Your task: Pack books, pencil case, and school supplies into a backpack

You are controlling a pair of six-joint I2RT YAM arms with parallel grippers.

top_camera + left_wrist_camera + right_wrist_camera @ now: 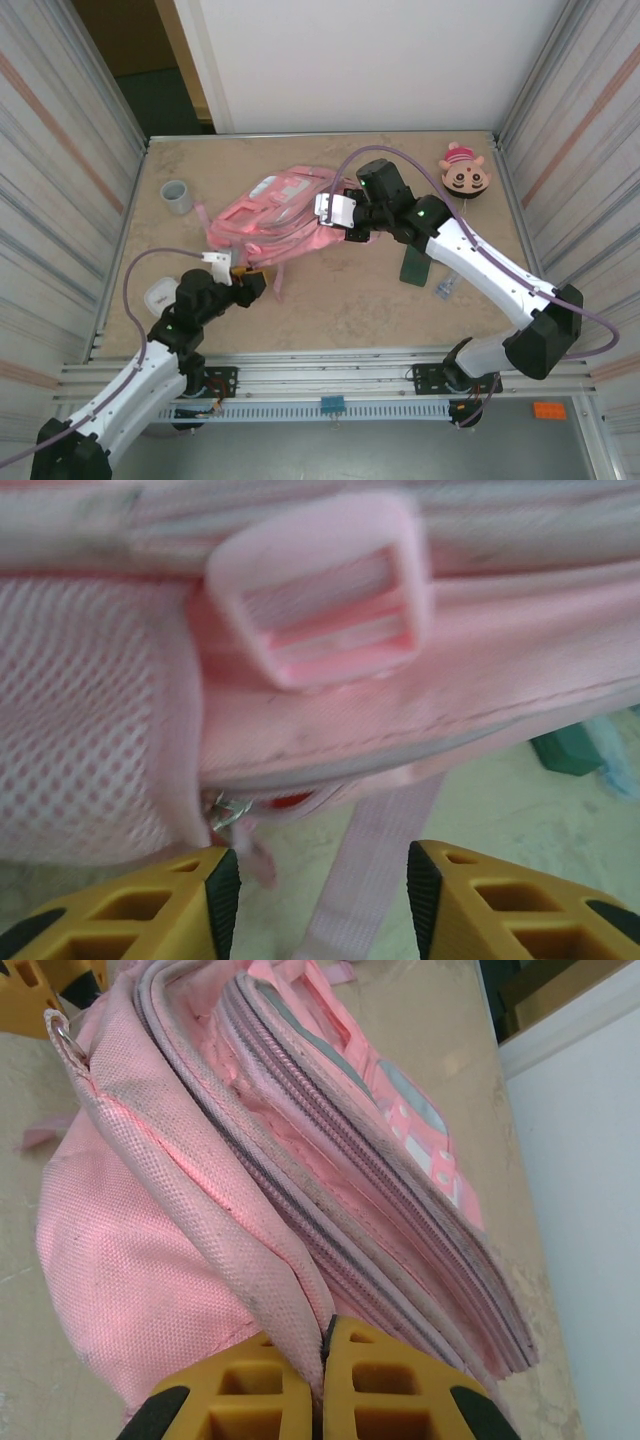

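The pink backpack lies on its side in the middle of the table. My right gripper is at its right end, shut on a fold of the bag's fabric edge; in the right wrist view the jaws pinch that flap. My left gripper is at the bag's near left corner. Its jaws stand apart with a pink strap lying loose between them and a metal zipper pull just above the left finger. The dark green pencil case and the tiny bluish supply lie right of the bag. The books are hidden.
A grey cup stands at the back left and a round cartoon-face toy at the back right. A white object lies by the left arm. Metal-framed walls close in both sides.
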